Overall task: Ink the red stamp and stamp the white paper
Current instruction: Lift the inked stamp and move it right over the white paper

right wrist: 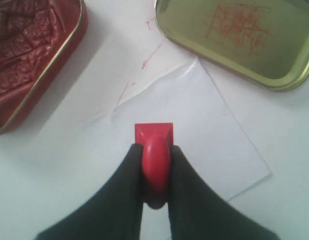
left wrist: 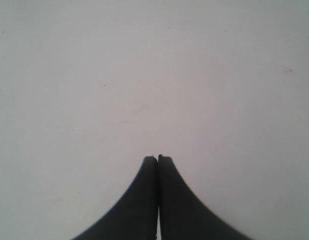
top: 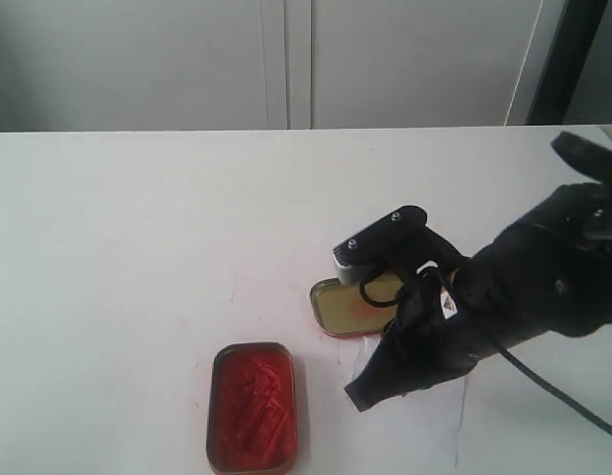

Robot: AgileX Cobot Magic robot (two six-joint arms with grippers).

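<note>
My right gripper is shut on the knobbed handle of the red stamp, whose rectangular base points down over the white paper. Whether the base touches the sheet I cannot tell. In the exterior view the right gripper sits low at the paper, near the front of the table; the stamp is hidden there. The open tin of red ink lies beside the paper. My left gripper is shut and empty over bare white tabletop, and does not show in the exterior view.
The tin's gold lid lies upside down just beyond the paper, with red stamp marks inside. Faint red smears mark the tabletop between tin and paper. The white table stretches to the left and back.
</note>
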